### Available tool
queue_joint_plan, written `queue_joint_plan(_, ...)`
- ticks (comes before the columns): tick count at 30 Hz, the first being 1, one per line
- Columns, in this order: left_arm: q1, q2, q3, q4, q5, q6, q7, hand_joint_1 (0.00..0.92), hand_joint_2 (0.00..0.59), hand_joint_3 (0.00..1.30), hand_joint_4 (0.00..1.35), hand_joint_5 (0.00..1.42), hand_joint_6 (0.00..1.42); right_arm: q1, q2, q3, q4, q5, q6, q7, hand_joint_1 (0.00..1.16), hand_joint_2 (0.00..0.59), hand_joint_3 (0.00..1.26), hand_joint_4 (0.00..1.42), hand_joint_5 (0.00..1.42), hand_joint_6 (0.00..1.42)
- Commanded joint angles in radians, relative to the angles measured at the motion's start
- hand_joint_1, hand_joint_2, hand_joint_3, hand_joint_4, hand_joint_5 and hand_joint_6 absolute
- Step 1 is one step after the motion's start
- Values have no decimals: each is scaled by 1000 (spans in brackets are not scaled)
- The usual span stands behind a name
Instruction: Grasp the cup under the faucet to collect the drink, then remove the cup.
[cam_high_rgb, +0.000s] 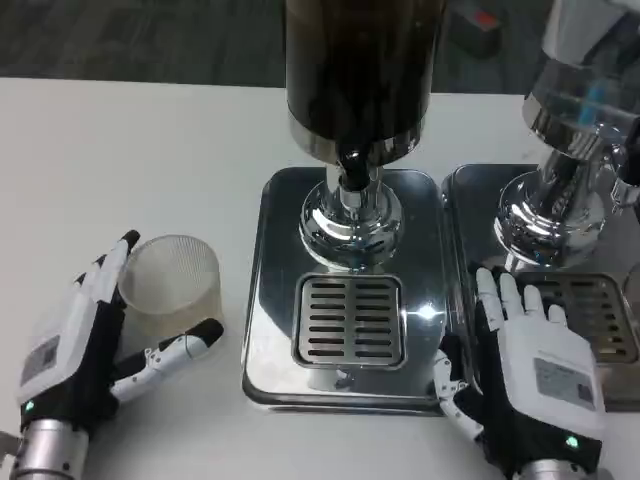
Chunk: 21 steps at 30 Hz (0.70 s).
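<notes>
A clear ribbed cup stands upright on the white table, left of the dispenser. My left hand is open around its near side, fingers along the cup's left and thumb below its right, with no firm hold showing. The dark drink dispenser rises at centre, its black faucet above a chrome base with a slotted drip grate. Nothing stands on the grate. My right hand lies flat and open, fingers on the edge of the right-hand tray.
A second chrome dispenser with its own drip grate stands at the right, close to my right hand. White table stretches to the left and back. A dark floor lies beyond the far edge.
</notes>
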Motion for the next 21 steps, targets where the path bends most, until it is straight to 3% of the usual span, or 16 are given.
queue_joint_plan(1,-52,-8,-15,54,2,-29,19,133,4,0,0,62,0,10,3,2,-13,-9,14,-14,356,566,34,0,0,0)
queue_joint_plan(7,-105,-2,-22,137,-5,-92,15,178,20,0,0,173,30,9,3,5,-19,-12,19,-12,367,565,34,0,0,0)
queue_joint_plan(17,-109,0,-43,180,14,-159,93,241,42,193,304,511,305,6,1,4,-19,-8,22,-7,382,564,34,0,0,0)
queue_joint_plan(21,-110,-3,-51,198,15,-178,121,280,55,283,407,635,490,2,3,2,-16,-4,22,-7,386,565,34,0,0,0)
